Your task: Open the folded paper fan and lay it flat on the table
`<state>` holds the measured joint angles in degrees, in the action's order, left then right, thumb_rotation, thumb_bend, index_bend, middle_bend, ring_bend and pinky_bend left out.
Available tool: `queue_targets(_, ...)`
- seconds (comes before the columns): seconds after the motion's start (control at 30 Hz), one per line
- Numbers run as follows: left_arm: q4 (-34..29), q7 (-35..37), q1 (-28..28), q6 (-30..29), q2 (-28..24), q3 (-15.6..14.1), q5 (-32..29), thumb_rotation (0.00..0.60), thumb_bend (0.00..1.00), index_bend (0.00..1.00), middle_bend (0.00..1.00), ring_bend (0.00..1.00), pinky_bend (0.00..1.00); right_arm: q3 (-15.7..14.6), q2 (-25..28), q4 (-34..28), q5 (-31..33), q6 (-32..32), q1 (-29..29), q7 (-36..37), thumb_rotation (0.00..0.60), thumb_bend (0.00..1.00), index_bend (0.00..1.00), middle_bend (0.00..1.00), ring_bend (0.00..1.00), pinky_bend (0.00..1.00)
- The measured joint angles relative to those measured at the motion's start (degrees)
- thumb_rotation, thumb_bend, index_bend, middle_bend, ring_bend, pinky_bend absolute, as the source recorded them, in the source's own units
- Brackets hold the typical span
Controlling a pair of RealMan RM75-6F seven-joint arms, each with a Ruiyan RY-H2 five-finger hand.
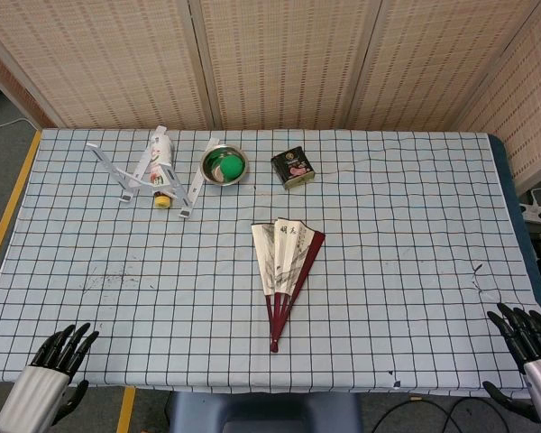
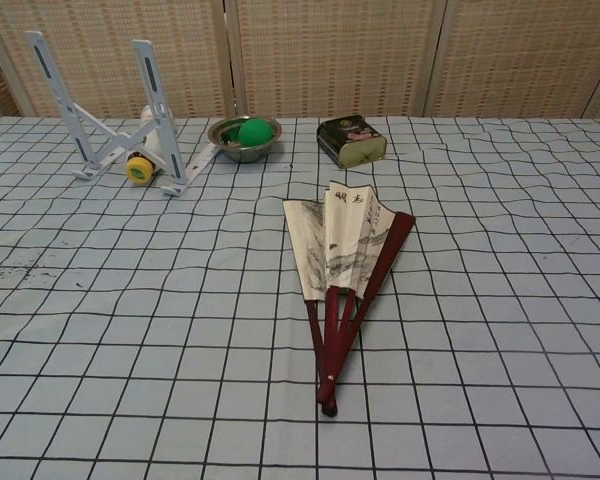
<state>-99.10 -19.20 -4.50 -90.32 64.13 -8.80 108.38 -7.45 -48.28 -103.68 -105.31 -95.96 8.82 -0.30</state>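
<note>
The paper fan (image 1: 285, 266) lies flat in the middle of the checked table, partly spread, with dark red ribs meeting at a pivot toward me and cream painted paper at the far end. The chest view shows the fan (image 2: 342, 262) the same way, narrow in its spread. My left hand (image 1: 61, 354) hangs at the table's near left corner, fingers apart and holding nothing. My right hand (image 1: 524, 332) sits at the near right edge, fingers also spread and empty. Both hands are far from the fan and neither shows in the chest view.
At the back stand a white folding stand (image 1: 135, 173) with a tube (image 1: 161, 171) lying against it, a metal bowl (image 1: 224, 166) holding a green ball (image 1: 230, 166), and a dark tin (image 1: 292, 168). Woven screens close off the far side.
</note>
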Motion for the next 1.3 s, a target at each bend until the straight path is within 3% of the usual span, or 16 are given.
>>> queue_targets(0.27,1.86,1.18,0.45,-0.90,1.25,0.52,0.95,0.600,0.41,0.00,0.00,0.00,0.13,1.00,-1.30,0.44,0.59,0.60,-0.76,-0.94,0.600,0.10,0.00,0.00,0.00,0.00)
queue_targets(0.5,4.66,3.04,1.94,-1.47,2.73,3.04,-0.47,0.600,0.42,0.00,0.00,0.00,0.13,6.04,-8.02,2.79,0.90,3.58,-5.63,-7.11,0.600,0.10,0.10,0.00,0.00,0.00)
queue_targets(0.7,8.98,5.12,4.09,-2.30,5.52,5.17,0.30,0.600,0.42,0.00,0.00,0.00,0.13,10.59,-12.95,2.07,3.50,14.46,-13.53,-15.55,0.600,0.18,0.21,0.00,0.00,0.00)
queue_targets(0.9,8.54,4.50,6.10,4.19,6.42,7.00,-7.00,0.600,0.42,0.00,0.00,0.00,0.13,16.04,-21.39,2.16,12.04,28.79,-24.24,-24.84,0.600,0.18,0.24,0.00,0.00,0.00)
queue_targets(1.03,10.08,4.75,7.72,6.59,7.39,9.02,-11.30,0.600,0.42,0.00,0.00,0.00,0.12,19.21,-28.99,5.59,19.08,37.21,-32.38,-30.40,0.600,0.18,0.25,0.00,0.00,0.00)
queue_targets(1.3,12.72,4.22,9.30,8.85,8.83,10.70,-15.83,0.600,0.42,0.00,0.00,0.00,0.13,19.98,-39.58,16.33,24.40,43.25,-40.53,-35.76,0.600,0.18,0.29,0.00,0.00,0.00)
